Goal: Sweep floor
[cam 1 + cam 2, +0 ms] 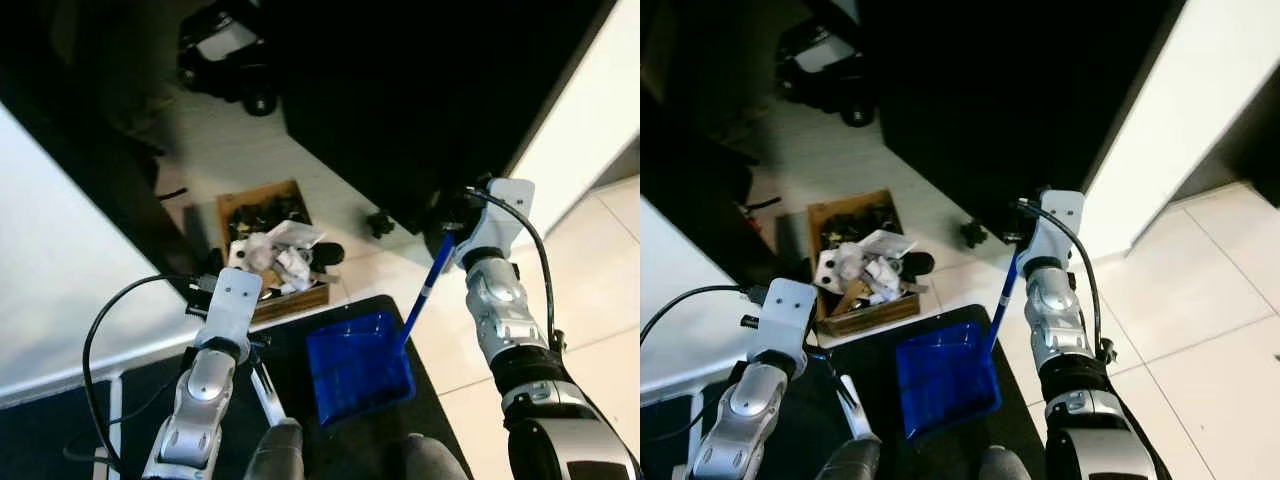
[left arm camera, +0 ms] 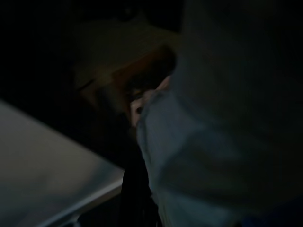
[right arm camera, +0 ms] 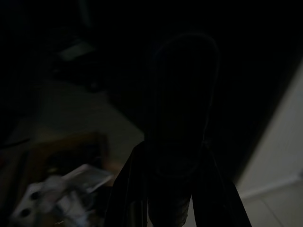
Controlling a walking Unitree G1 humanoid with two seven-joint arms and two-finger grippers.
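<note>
Close below, the blue dustpan (image 1: 358, 366) rests on the dark mat (image 1: 300, 340), its long blue handle (image 1: 428, 282) clamped in the right end effector (image 1: 452, 222). The left end effector (image 1: 262, 352) holds a pale broom stick (image 1: 267, 396). Beyond it, a wooden box (image 1: 270, 250) holds crumpled paper. Collection stage, I'd say; next, brush debris into the pan.

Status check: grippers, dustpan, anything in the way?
Right gripper on dustpan handle. Left gripper over white broom handle, grip unclear. Blue dustpan on dark mat. Wooden box of crumpled paper ahead.
</note>
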